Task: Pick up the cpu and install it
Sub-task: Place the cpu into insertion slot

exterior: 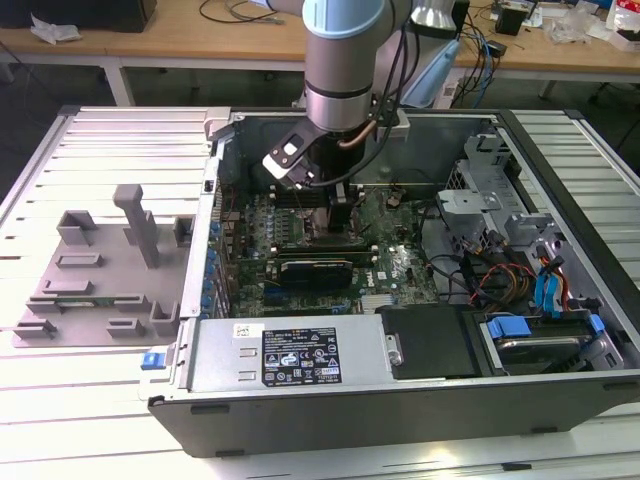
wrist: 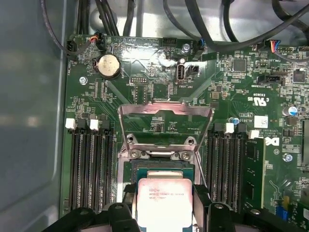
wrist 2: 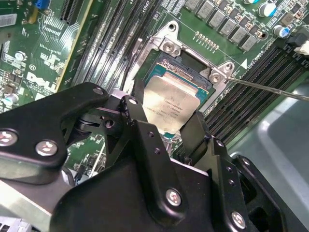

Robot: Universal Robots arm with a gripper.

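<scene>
Black fingers (wrist 2: 195,133) clasp the silver-grey square cpu (wrist 2: 166,108) above the socket (wrist 2: 186,65).

Several lines of dark print sat on the cpu (wrist 2: 170,108) lid in both wrist views, too fine for me to read. White lettering marked the motherboard (wrist: 231,104). In the exterior view, I saw a black label (exterior: 300,357) with white print on the metal cover (exterior: 215,355) at six o'clock from the arm (exterior: 340,60), with a small white label (exterior: 247,330) at its ten o'clock.
</scene>
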